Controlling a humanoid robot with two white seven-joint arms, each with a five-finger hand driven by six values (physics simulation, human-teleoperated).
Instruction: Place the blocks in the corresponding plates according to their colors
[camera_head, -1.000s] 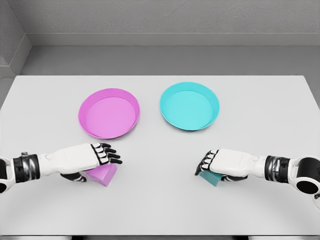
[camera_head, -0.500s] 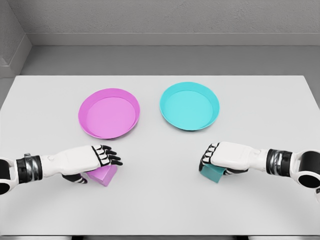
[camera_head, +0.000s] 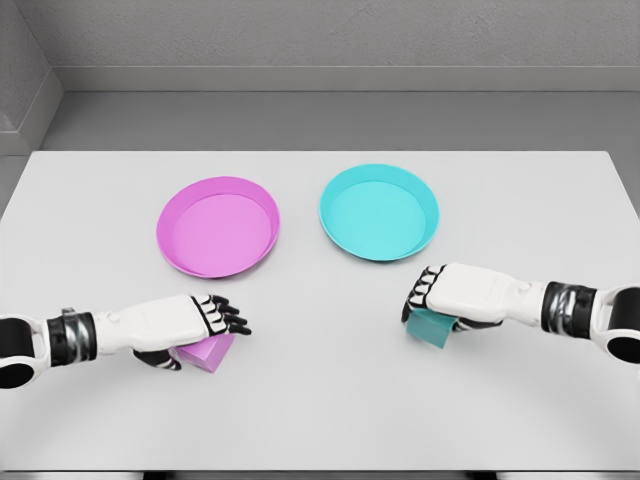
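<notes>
Right hand (camera_head: 455, 298) holds the cyan block (camera_head: 431, 327), left hand (camera_head: 185, 322) is over the pink block (camera_head: 205, 352), fingers extended; keep the right grip firm, and close the left hand before lifting toward matching plates at upper centre.

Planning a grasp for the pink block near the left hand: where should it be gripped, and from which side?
Grip the pink block across its two opposite flat side faces, coming from above. It lies low on the table with the left hand over it, so only the sides offer flat parallel faces for the fingers.
</notes>
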